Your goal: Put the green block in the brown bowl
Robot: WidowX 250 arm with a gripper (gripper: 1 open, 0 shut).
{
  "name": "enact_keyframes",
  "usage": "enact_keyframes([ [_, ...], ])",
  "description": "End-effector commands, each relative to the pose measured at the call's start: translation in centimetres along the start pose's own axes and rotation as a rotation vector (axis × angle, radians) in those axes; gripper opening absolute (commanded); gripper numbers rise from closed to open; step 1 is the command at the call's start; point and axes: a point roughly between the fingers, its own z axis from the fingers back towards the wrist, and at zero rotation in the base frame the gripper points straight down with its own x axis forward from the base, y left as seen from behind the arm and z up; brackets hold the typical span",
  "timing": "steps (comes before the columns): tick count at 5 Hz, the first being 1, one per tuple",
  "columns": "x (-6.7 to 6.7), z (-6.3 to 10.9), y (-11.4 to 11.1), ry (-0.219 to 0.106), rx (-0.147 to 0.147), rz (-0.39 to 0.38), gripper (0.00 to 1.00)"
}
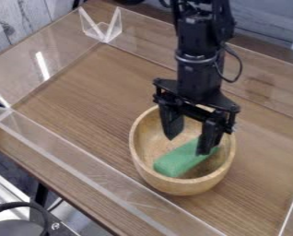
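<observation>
the brown bowl (182,157) sits on the wooden table (87,101) in the lower right part of the frame, a round light wood vessel with a thick rim and visible grain.

the green block (180,163) lies inside the bowl, on the floor of it toward the lower left side, flat rather than propped up. its upper end runs in under the claw, so that end is partly hidden.

the gripper (191,135) hangs straight down over the bowl from a black arm (201,37) that enters at the top centre of the frame. the two dark fingers (211,135) are spread wide, one toward the left wall of the bowl and one toward the right, with open space between them. nothing is held: the block rests below the fingers and neither finger clamps it. whether a fingertip brushes the block cannot be told from this view. the fingertips reach down past the rim into the bowl's hollow.

a clear plastic barrier (39,138) borders the table along the left and lower left of the frame, and a small clear stand (102,25) sits at the upper left. dark cables (20,223) show at the bottom left corner, off the table.
</observation>
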Motion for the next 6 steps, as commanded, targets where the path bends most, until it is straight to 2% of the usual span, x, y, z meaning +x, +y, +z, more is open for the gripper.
enact_keyframes([
  [1,0.7,1.9,0.0,-0.068,-0.003,-0.003,1.0],
  [2,0.6,2.5,0.1,-0.077,-0.005,0.001,1.0],
  [4,0.7,4.7,0.3,-0.119,-0.006,0.011,1.0],
  [6,1.0,4.2,0.6,-0.118,0.006,0.017,1.0],
])
